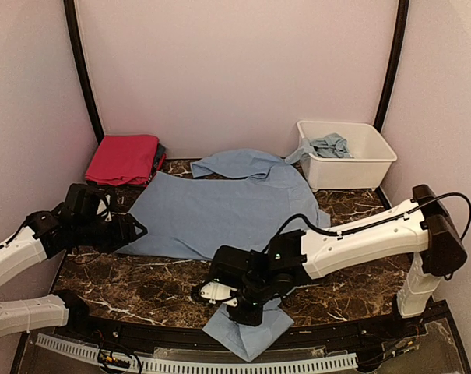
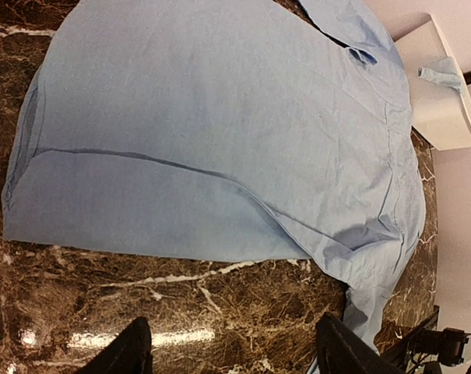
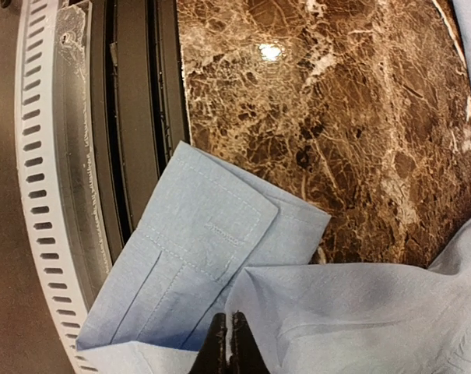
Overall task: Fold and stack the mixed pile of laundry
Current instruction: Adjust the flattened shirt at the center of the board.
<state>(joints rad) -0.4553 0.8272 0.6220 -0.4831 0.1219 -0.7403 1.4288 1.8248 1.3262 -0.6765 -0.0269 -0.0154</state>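
We see the pale blue shirt [image 1: 212, 210] spread flat mid-frame on the marble surface [image 1: 142, 288], with 1 sleeve [image 3: 204, 257] trailing to the lower centre, where the right gripper [image 1: 247, 314] is pinched closed on it. The left gripper [image 1: 132, 231] hangs with its jaws apart beside the shirt's left edge.

Pretty sure it's a robot lab booth: plain pale walls [image 1: 235, 70], black frame poles [image 1: 81, 70], marble-look table [image 1: 142, 284], slotted cable duct [image 1: 219, 365] along the bottom.
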